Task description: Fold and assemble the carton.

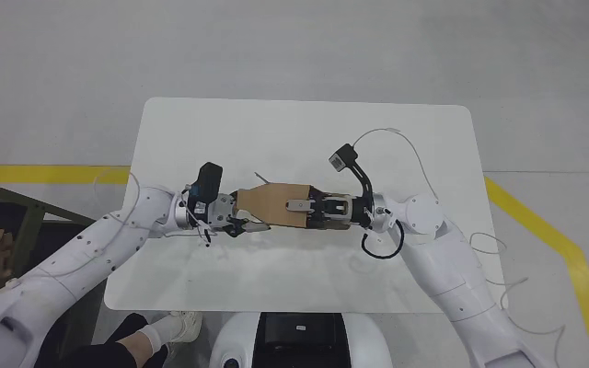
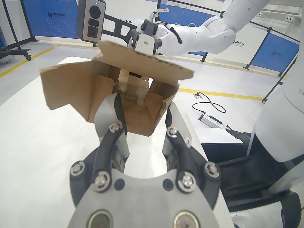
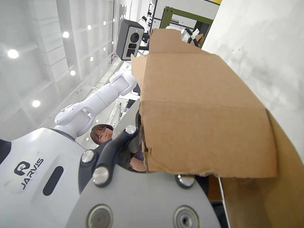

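One carton lies 9-to-3 o'clock: right gripper clamps its 3 o'clock end, left gripper straddles the 9 o'clock end, jaws apart.

white table with rounded corners, on a grey floor with yellow lines.

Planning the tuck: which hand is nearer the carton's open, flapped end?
Left. The left hand sits at the open end of the carton; the right hand is at its opposite end.
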